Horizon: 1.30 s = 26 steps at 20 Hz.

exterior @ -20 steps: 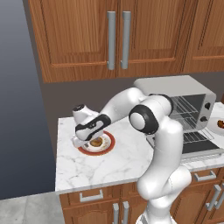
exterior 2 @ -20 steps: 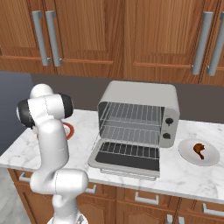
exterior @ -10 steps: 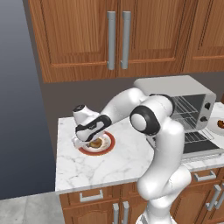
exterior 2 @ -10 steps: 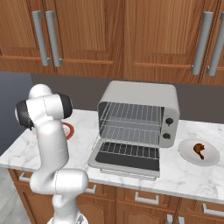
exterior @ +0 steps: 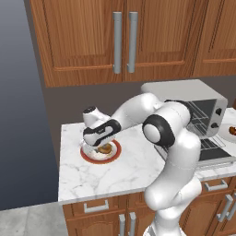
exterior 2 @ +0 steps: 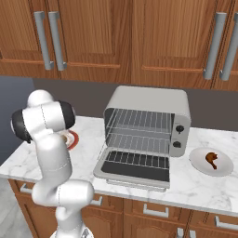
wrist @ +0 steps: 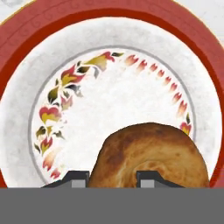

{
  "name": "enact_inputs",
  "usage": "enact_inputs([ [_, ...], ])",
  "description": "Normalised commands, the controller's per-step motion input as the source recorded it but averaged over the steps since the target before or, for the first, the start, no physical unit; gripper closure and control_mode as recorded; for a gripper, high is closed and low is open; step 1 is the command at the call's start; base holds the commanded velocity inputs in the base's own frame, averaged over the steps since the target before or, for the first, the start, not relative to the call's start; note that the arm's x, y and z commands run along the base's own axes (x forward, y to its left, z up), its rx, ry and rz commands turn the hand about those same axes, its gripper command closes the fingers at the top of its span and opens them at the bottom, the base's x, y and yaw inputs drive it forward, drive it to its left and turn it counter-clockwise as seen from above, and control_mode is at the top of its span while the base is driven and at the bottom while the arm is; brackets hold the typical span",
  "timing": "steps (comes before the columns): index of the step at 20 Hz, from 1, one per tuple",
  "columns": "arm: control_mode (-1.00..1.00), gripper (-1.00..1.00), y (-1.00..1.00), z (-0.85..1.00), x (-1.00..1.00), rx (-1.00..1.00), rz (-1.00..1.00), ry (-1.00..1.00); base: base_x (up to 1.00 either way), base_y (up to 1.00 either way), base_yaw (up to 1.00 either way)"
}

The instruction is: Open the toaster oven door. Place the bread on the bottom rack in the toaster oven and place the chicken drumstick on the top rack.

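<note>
The two small dark fingertips (wrist: 78, 177) stand either side of the left part of the small round golden-brown bread bun (wrist: 151, 159), seemingly closed on it, though the view cuts off the contact. The bun's crust is mottled, darker brown toward its top, and it sits at about six o'clock on the red-rimmed white plate with a floral ring (wrist: 109, 26) in the hand view. In the left base view the gripper (exterior: 102, 146) is down on that plate (exterior: 87, 156), at nine o'clock from the boxy light-grey toaster oven (exterior: 184, 90). Its grey-framed glass door (exterior 2: 135, 167) lies folded down, both wire racks bare; the orange-brown chicken drumstick (exterior 2: 212, 159) lies on a white plate (exterior 2: 197, 160) at three o'clock
</note>
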Motion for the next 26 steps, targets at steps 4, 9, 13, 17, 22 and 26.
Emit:
enact_inputs([
  [4, -1.0, 1.0, -0.21, 0.47, -0.28, 0.04, 0.0, 0.0, 0.0, 0.0, 0.0],
  [9, -1.0, 1.0, -0.41, 0.43, -0.27, 0.03, 0.0, 0.0, 0.0, 0.0, 0.0],
  [13, -1.0, 1.0, -0.56, 0.38, -0.29, 0.02, 0.0, 0.0, 0.0, 0.0, 0.0],
  [17, -1.0, 1.0, -0.68, 0.17, -0.32, 0.01, 0.0, 0.0, 0.0, 0.0, 0.0],
  [22, -1.0, 1.0, -0.89, 0.05, -0.14, 0.0, 0.0, 0.0, 0.0, 0.0, 0.0],
  [26, -1.0, 1.0, -1.0, 0.07, -0.04, 0.0, 0.0, 0.0, 0.0, 0.0, 0.0],
])
